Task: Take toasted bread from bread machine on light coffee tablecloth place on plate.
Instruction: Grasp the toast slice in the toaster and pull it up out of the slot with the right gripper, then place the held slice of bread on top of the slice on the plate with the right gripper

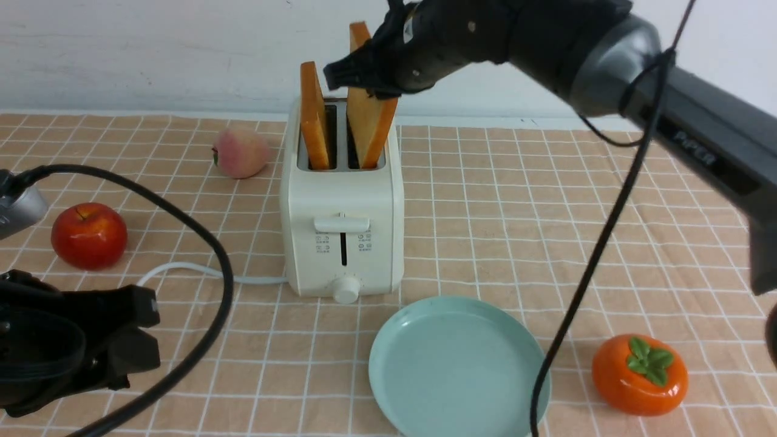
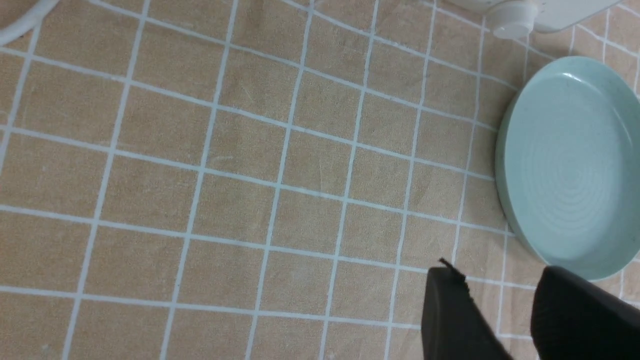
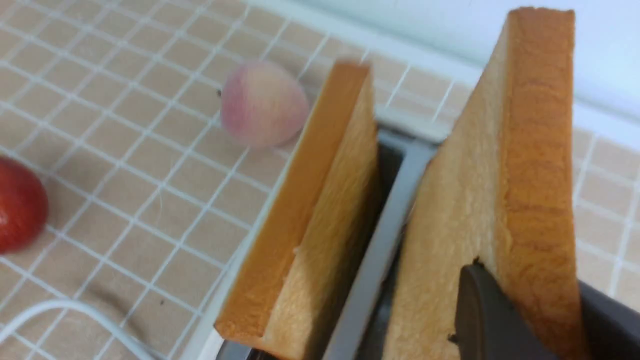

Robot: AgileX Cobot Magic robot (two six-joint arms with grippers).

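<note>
Toast (image 3: pixel 320 215): 2 slices, both in the toaster (image 1: pixel 343 218) slots. L slice (image 1: pixel 314 115) stands upright in the L slot. R slice (image 1: pixel 370 130) sits higher and tilted, its lower end inside the R slot. My R gripper (image 1: pixel 366 77) is clamped on the R slice's upper part, one finger (image 3: pixel 482 312) flat on its face, and the top corner pokes out above. My L gripper (image 2: pixel 505 320) is low over the cloth (image 1: pixel 516 212) on my L side, fingers a bit apart, holding nothing, well L of the plate (image 1: pixel 425 388). Plate is on the cloth just in front of the toaster, a bit to the R. Apple (image 1: pixel 89 235) is L of the toaster, peach (image 1: pixel 241 152) behind-L, persimmon (image 1: pixel 640 374) R of the plate. White cord (image 1: pixel 182 269) runs L from the toaster base.
</note>
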